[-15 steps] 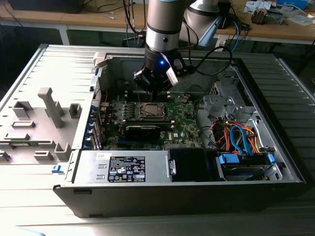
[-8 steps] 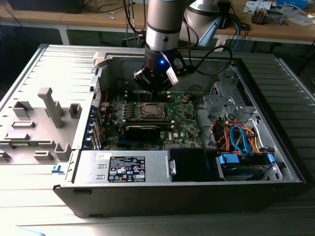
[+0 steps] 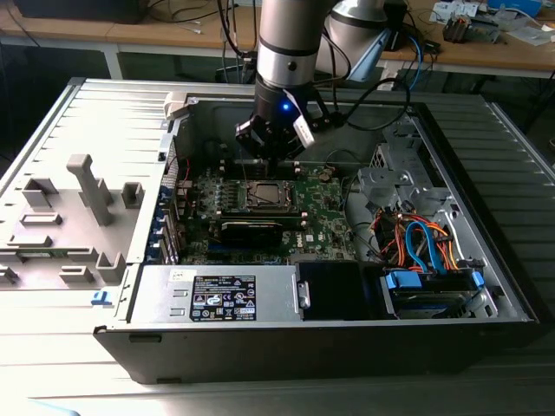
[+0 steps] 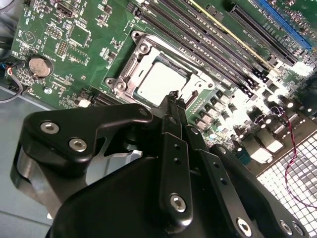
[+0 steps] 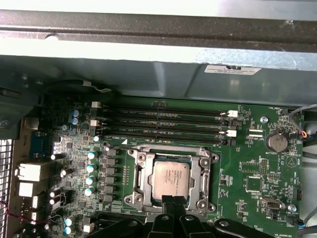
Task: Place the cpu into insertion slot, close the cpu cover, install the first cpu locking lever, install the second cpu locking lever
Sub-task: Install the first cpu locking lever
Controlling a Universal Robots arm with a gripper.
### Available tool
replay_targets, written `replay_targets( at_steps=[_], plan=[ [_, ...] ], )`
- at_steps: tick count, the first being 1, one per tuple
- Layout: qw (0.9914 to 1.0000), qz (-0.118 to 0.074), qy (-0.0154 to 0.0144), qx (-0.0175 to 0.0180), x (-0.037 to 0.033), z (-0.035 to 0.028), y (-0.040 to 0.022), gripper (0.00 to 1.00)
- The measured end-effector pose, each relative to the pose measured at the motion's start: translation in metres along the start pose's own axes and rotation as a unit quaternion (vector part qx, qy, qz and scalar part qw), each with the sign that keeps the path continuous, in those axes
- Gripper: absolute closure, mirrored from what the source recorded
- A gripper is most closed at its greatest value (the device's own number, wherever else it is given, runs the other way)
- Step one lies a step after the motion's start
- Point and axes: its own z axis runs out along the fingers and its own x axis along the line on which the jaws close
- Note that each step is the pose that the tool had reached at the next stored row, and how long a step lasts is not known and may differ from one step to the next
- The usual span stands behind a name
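The cpu (image 5: 170, 179) sits in the slot (image 5: 171, 179), cover (image 5: 143, 181) down. The claw (image 4: 173, 96) hangs just above the slot's edge, pinched together and holding nothing.

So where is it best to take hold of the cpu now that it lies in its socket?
Probably by two opposite edges, coming straight down from above: the cpu lies flat in the insertion slot, whose metal frame blocks any approach from the side.

My arm (image 3: 290, 39): silver-grey tube, black joint band, blue light | gripper (image 4: 173, 99): matte black linkage, silver screw heads | black cables trail off wrist.
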Motion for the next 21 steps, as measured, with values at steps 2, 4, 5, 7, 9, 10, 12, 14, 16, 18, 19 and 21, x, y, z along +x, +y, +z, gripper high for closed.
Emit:
replay_targets(
  at_steps=[2, 4, 5, 7, 9, 10, 12, 14, 16, 18, 19, 21],
  plan=[
    [1.00000, 0.000, 0.0001, 0.0001, 0.0000, -0.0003, 0.0000, 0.89],
    [1.00000, 0.000, 0.0001, 0.0002, 0.0001, -0.0018, 0.0000, 0.89],
    [1.00000, 0.000, 0.0001, 0.0002, 0.0001, -0.0019, 0.0000, 0.89],
    [1.00000, 0.000, 0.0001, 0.0002, 0.0002, -0.0021, 0.0000, 0.89],
    [1.00000, 0.000, 0.0001, 0.0002, 0.0002, -0.0027, 0.0000, 0.89],
    [1.00000, 0.000, 0.0002, 0.0003, 0.0002, -0.0032, 0.0000, 0.89],
    [1.00000, 0.000, 0.0001, 0.0002, 0.0003, -0.0044, 0.0000, 0.89],
    [1.00000, 0.000, 0.0001, 0.0002, 0.0003, -0.0059, 0.0000, 0.89],
    [1.00000, 0.000, 0.0000, 0.0001, 0.0004, -0.0071, 0.0000, 0.89],
    [1.00000, 0.000, 0.0000, 0.0000, 0.0004, -0.0075, 0.0001, 0.89],
    [1.00000, 0.000, 0.0000, 0.0000, 0.0004, -0.0076, 0.0001, 0.89],
    [1.00000, 0.000, 0.0000, 0.0001, 0.0004, -0.0079, 0.0001, 0.89]
  ],
)
